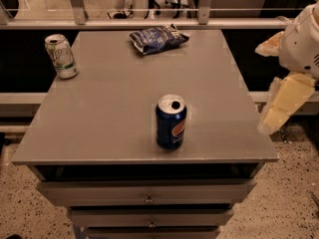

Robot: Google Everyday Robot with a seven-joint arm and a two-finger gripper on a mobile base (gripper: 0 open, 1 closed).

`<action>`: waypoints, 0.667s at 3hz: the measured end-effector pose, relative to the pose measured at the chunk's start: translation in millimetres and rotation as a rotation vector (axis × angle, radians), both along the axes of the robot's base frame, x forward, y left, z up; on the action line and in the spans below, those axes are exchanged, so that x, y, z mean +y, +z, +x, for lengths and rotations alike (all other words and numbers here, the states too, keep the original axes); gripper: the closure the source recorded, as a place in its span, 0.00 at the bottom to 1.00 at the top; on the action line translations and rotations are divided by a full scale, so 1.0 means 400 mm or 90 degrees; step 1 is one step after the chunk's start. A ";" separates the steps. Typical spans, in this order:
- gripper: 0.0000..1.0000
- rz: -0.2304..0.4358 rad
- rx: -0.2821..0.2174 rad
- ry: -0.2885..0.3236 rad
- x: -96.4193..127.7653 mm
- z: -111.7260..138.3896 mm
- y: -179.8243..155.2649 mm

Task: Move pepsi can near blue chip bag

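The pepsi can (171, 122) stands upright near the front middle of the grey table (109, 118), dark blue with a silver opened top. The blue chip bag (157, 38) lies flat at the far edge of the table, a little left of centre behind the can. My gripper (281, 106) hangs off the right side of the table, beyond its right edge, level with the can and well apart from it. It holds nothing that I can see.
A white-and-green can (61, 56) stands upright at the table's far left corner. Drawers (147, 195) sit under the tabletop. A metal rail (149, 9) runs behind the table. The white arm body (301, 44) is at the right.
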State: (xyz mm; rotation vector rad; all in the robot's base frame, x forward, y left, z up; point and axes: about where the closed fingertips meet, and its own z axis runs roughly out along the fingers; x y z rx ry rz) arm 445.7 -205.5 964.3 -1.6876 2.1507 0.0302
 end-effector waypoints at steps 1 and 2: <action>0.00 0.109 -0.001 0.041 0.087 0.014 -0.041; 0.00 0.276 0.000 0.098 0.226 0.021 -0.087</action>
